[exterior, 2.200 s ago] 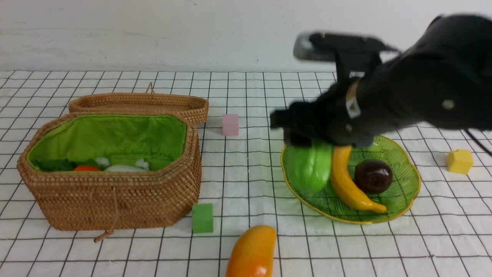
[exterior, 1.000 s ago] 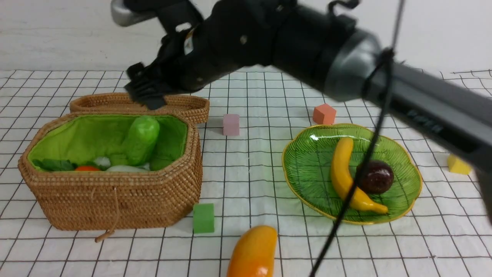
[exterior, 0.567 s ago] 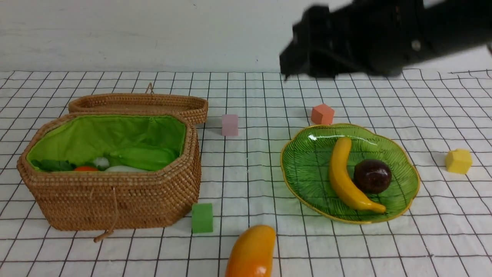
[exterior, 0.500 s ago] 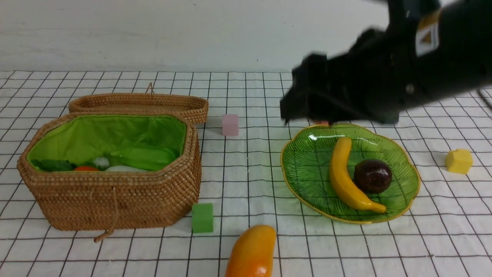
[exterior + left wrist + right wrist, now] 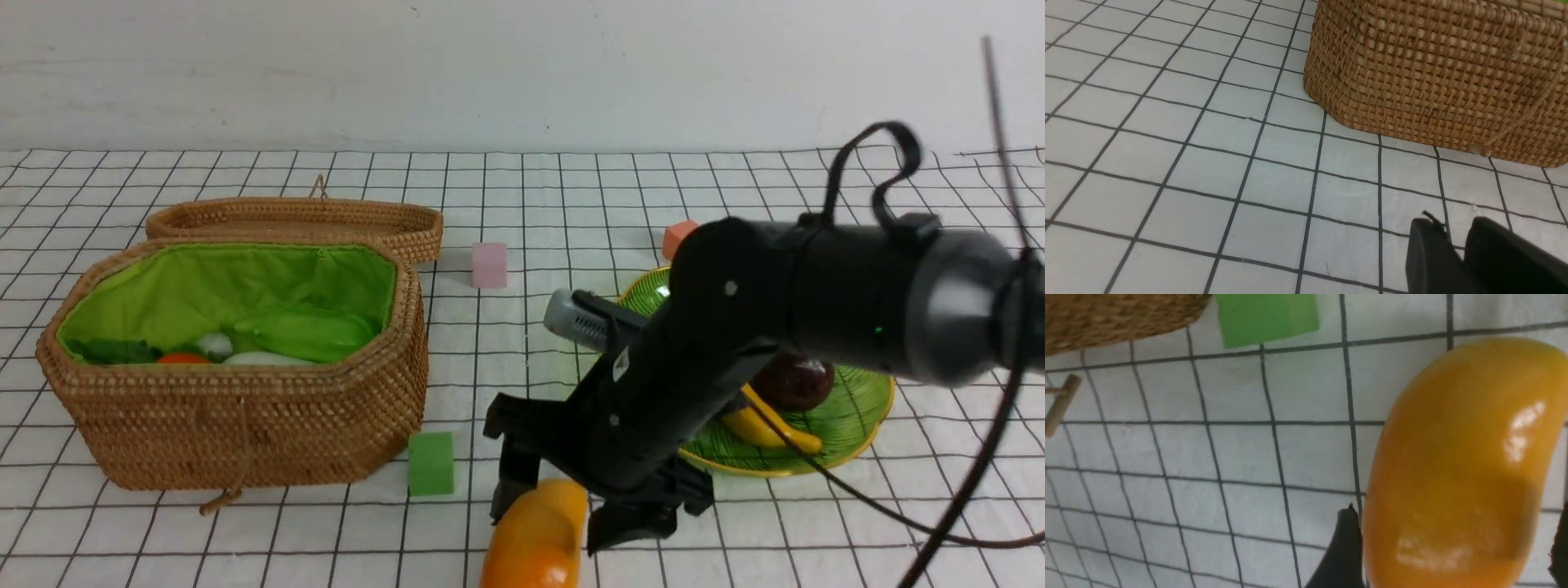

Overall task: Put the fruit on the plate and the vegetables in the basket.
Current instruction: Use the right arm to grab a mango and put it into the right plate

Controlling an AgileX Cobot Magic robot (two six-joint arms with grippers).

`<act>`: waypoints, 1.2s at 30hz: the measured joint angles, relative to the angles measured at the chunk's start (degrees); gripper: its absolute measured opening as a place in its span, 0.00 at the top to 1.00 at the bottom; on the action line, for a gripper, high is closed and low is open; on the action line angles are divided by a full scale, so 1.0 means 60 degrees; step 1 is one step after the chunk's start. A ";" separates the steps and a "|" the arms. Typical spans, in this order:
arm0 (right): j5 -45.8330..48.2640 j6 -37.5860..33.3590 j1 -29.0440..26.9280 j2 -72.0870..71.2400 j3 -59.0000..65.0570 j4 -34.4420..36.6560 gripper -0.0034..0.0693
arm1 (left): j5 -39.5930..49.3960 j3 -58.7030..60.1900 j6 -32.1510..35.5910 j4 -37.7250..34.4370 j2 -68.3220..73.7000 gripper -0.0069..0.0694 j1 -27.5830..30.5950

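The mango [image 5: 535, 535] lies on the cloth at the front edge. My right gripper [image 5: 563, 508] is open and low over it, one finger on each side; in the right wrist view the mango [image 5: 1457, 469] sits between the fingers of the gripper [image 5: 1453, 543]. The plate [image 5: 861, 408] holds the banana [image 5: 775, 433] and the dark purple fruit [image 5: 796, 384], partly hidden by my right arm. The basket [image 5: 245, 425] holds the gourd [image 5: 306, 335], radish [image 5: 261, 357] and carrot [image 5: 184, 357]. My left gripper [image 5: 1453, 241] is partly open and empty over the cloth, near the basket's wall [image 5: 1433, 81].
The woven lid [image 5: 294, 219] lies behind the basket. A green cube [image 5: 430, 463] stands left of the mango and also shows in the right wrist view [image 5: 1267, 316]. A pink cube [image 5: 489, 265] and an orange cube [image 5: 676, 237] stand further back.
My right gripper carried the gourd from the plate to the basket and let it go there. It then swung back right and came down open around the mango.
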 joint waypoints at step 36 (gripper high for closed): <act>-0.0284 -0.3135 -0.3652 0.1353 -0.3235 -0.0847 0.15 | 0.0000 0.0000 0.0000 0.0008 0.0000 0.72 0.0000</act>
